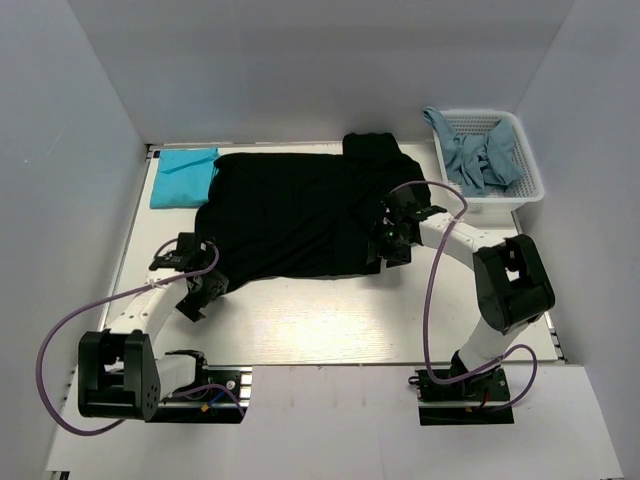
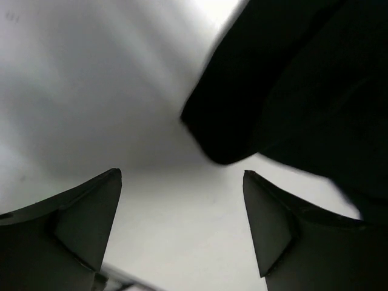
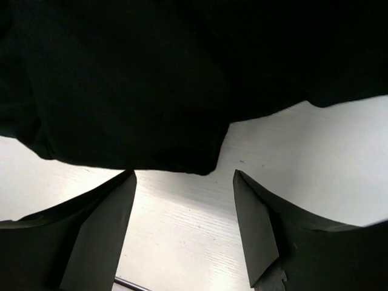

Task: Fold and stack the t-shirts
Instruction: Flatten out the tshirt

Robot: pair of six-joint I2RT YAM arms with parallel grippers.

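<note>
Lying spread over the middle of the desk [image 1: 330,320], the black t-shirt [image 1: 290,215] reaches both arms with its near hem. The left jaws stand wide apart and empty beside its near-left corner; the right jaws gape, empty, at its near-right edge. A folded teal t-shirt [image 1: 182,177] sits far left; greyish-blue t-shirts [image 1: 480,160] fill the basket [image 1: 505,206].

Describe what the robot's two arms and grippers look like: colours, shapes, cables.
The left arm and right arm have white links and bulky black joint housings. A purple cable loops beside each. The left gripper and right gripper have black, wedge-shaped fingers.
</note>
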